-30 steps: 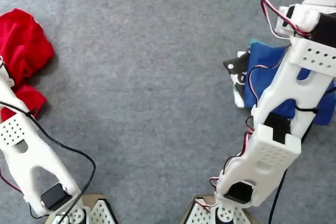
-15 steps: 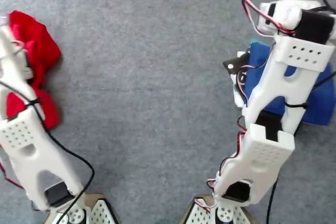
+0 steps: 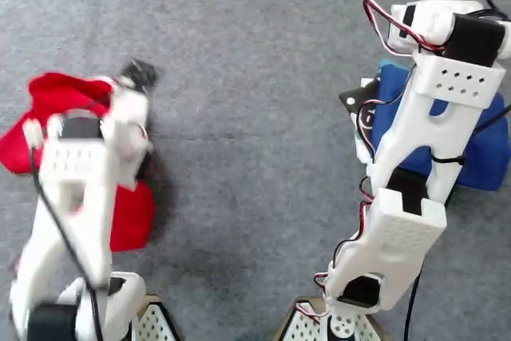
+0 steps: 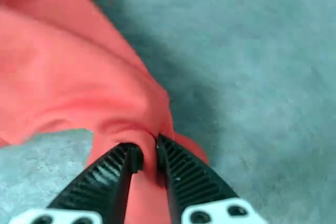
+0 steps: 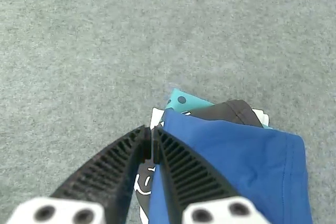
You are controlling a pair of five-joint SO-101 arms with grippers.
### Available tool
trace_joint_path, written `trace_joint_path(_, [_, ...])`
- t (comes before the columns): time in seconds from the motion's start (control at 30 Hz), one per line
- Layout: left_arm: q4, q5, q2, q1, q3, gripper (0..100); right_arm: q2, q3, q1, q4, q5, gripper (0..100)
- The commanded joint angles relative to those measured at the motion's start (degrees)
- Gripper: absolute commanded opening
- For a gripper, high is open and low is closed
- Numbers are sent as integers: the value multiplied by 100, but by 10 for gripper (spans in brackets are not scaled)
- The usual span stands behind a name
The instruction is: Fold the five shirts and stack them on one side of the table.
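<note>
**A:** One crumpled red cotton shirt point(image 3: 60, 101) is bunching up on the left side of the table, with the left gripper point(image 4: 148, 149) pinching a fold of it.

**B:** Yep. The right gripper point(image 5: 152, 139) is hovering closed, gripping nothing, over the folded blue shirt point(image 5: 231, 161) by the right edge. A broad stretch of grey felt table point(image 3: 239, 117) is lying between them.

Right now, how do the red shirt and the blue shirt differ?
The red shirt lies crumpled and unfolded on the left; the blue shirt is folded, topping a stack on the right. The left hand pinches the red shirt's cloth; the right hand is shut at the blue shirt's edge, apparently empty. Both are on the grey table.
</note>
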Motion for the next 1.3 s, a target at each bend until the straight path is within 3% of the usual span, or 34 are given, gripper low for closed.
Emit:
trace_joint_path(0.0, [167,-325,-1477,277,585,28,-277,-189,-79,26,-26,18])
trace_joint_path(0.17, [1292,-914,-1978,233,295,53,-268,31,-580,26,343,19])
trace_joint_path(0.33, [2092,-554,-2048,-286,-321,266,-268,989,-1881,-9,563,87])
trace_joint_path(0.57, [2075,-527,-2004,-2782,-1446,279,-22,2519,-4123,-695,563,360])
trace_joint_path(0.63, [2022,-519,-1987,-3705,-1499,278,286,2677,-4677,-1134,527,365])
trace_joint_path(0.77, [1064,-510,-1978,-5613,-602,276,1095,2492,-5503,-1512,-18,328])
trace_joint_path(0.97, [-457,-554,-1978,-6536,1341,275,2229,1112,-6075,-1600,-79,319])
trace_joint_path(1.13, [-571,-536,-1978,-6642,1481,275,3415,-57,-6084,-1662,-70,319])
trace_joint_path(1.27, [-519,-510,-1978,-6668,1543,275,4347,-963,-5679,-1670,-88,292])
